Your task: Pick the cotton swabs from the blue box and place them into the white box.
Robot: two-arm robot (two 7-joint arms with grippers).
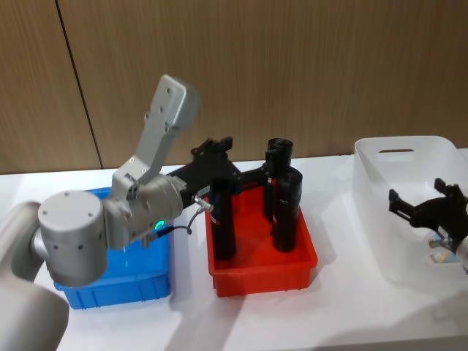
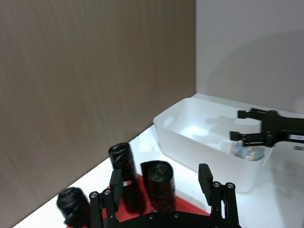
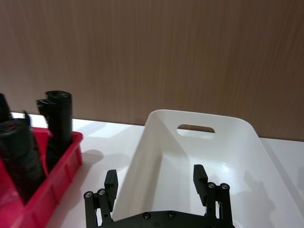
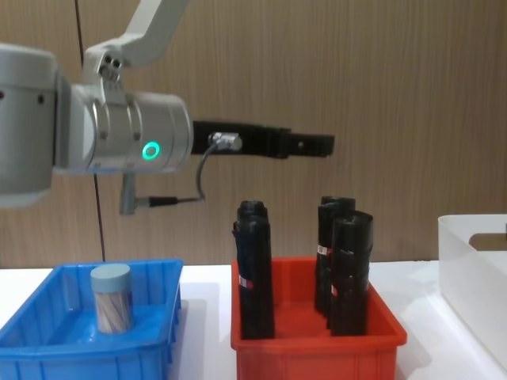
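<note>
A brown wood-panelled wall backs a white table. At the lower left of the chest view the blue box holds one jar of cotton swabs, upright with its pale blue lid on. In the head view the left arm's grey joint covers most of that box's inside. The left gripper hangs in the upper middle of the chest view, level and pointing toward the frame's right, high above a red bin of three upright black rolls. Its wrist view shows the fingers spread apart with nothing between them. At the right edge of the head view the right gripper sits over the white box, its body cut off by the frame, its fingers likewise spread and empty. Just beneath it in the left wrist view, a second swab jar lies on the box floor. It is blurred, and I cannot tell whether it is one jar or two.
</note>
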